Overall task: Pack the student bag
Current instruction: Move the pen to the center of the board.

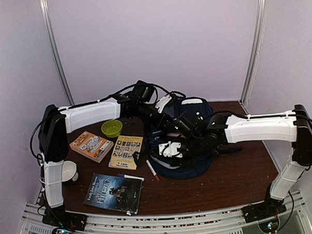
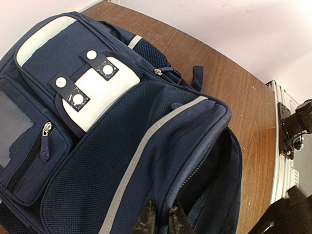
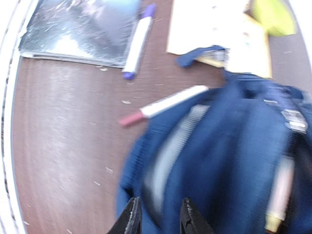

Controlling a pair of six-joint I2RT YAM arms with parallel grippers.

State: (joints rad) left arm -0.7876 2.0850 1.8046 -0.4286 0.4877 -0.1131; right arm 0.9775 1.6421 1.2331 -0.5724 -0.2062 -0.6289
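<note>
Anchor the rim of the student bag (image 1: pixel 192 168), mid-table at three o'clock of the yellow book (image 1: pixel 126 152), with left gripper (image 2: pixel 161 220) pinched shut; ease right gripper (image 3: pixel 160 219), narrowly parted, hold unclear, toward six o'clock.

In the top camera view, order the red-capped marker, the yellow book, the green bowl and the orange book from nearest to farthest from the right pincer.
From the right pincer, at the student bag:
1. Red-capped marker, just left and nearer the front.
2. Yellow book, left.
3. Green bowl, left and back.
4. Orange book, farthest left.
</note>
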